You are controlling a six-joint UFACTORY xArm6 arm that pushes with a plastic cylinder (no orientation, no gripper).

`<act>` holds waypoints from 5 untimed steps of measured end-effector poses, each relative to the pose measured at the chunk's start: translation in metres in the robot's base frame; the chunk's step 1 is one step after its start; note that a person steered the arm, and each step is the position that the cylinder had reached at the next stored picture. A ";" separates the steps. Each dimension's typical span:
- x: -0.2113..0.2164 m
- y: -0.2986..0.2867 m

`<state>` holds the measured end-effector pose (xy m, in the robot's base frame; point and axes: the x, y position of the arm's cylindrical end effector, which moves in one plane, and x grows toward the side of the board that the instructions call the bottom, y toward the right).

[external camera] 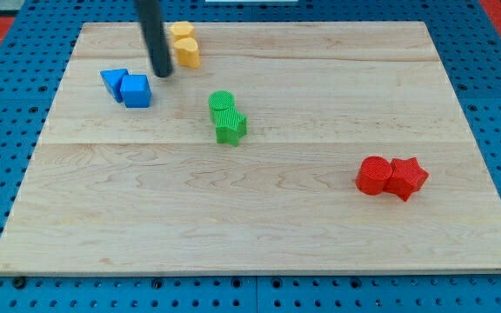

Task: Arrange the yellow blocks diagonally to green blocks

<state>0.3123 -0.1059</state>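
Note:
Two yellow blocks sit touching near the view's top left of centre: one (180, 33) behind, a rounded one (188, 53) in front. Two green blocks sit touching near the middle: a green cylinder (221, 102) and a green star-like block (230, 126) just below it. My tip (163, 73) is moving fast at or just over the board just left of and below the yellow blocks, and right of and above the blue blocks. It is well up and left of the green blocks. Whether it touches the front yellow block I cannot tell.
A blue triangular block (114, 82) and a blue cube (136, 90) sit touching at the left. A red cylinder (373, 175) and a red star (406, 177) sit touching at the lower right. The wooden board (259, 235) lies on a blue pegboard.

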 end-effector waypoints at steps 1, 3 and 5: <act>-0.013 0.008; -0.024 0.009; -0.016 0.088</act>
